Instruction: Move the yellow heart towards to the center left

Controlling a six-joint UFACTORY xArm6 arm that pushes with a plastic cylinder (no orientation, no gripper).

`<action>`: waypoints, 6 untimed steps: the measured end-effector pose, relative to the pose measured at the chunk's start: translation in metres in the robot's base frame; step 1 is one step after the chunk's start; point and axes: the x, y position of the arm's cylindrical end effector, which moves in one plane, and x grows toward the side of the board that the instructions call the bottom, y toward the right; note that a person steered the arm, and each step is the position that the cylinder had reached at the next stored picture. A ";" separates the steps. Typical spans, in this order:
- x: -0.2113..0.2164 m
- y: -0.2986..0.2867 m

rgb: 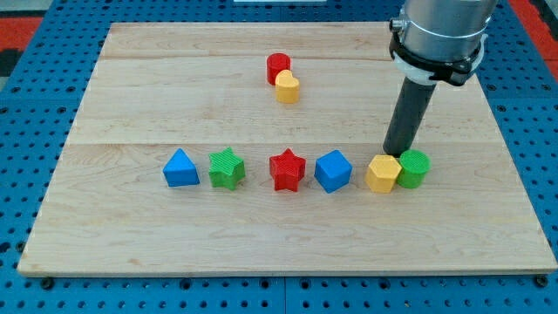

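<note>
While my tip (397,156) rests on the pale wooden board (131,235) near its right edge, just behind the yellow hexagonal block (382,174) and green cylinder block (414,168), it is a bare rod and grips nothing. Well apart, toward the board's top edge near the middle, the yellow heart block (287,87) touches the red cylinder block (278,66). Leftward along the lower row sit a blue cube-like block (332,170), red star (286,169), green star (227,167) and blue triangle (180,167).
</note>
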 end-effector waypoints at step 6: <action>-0.132 -0.210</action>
